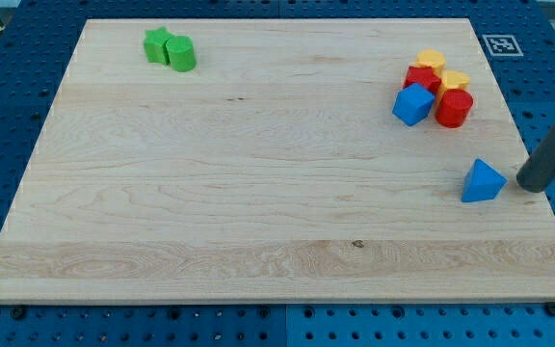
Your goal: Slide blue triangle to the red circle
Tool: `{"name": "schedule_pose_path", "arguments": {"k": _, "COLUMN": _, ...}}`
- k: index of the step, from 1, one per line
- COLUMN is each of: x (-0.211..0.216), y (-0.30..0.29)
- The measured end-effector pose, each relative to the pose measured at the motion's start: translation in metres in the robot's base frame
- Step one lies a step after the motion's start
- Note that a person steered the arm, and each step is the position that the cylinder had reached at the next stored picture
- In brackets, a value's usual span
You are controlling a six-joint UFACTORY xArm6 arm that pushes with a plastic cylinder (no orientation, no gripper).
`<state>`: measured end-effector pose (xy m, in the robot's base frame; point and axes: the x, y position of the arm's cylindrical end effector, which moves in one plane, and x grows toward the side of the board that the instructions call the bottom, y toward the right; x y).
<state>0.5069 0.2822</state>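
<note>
The blue triangle (483, 181) lies on the wooden board (258, 173) near the view's right edge, below the cluster. The red circle (454, 108), a red cylinder, stands in a cluster at the view's upper right, above and slightly left of the triangle. My tip (531, 182) is the lower end of the dark rod. It sits just right of the blue triangle, with a small gap between them.
The cluster also holds a blue cube (412, 103), a second red block (420, 77) and two yellow blocks (431, 61) (454, 80). A green star (157, 44) and a green cylinder (181, 54) stand together at the upper left.
</note>
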Motion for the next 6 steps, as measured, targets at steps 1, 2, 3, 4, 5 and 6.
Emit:
{"name": "schedule_pose_path", "arguments": {"k": 1, "x": 0.037, "y": -0.002}}
{"name": "schedule_pose_path", "arguments": {"k": 2, "x": 0.019, "y": -0.043}}
{"name": "schedule_pose_path", "arguments": {"k": 3, "x": -0.017, "y": -0.076}}
{"name": "schedule_pose_path", "arguments": {"k": 4, "x": -0.025, "y": -0.09}}
{"name": "schedule_pose_path", "arguments": {"k": 5, "x": -0.036, "y": -0.111}}
{"name": "schedule_pose_path", "arguments": {"k": 6, "x": -0.062, "y": -0.115}}
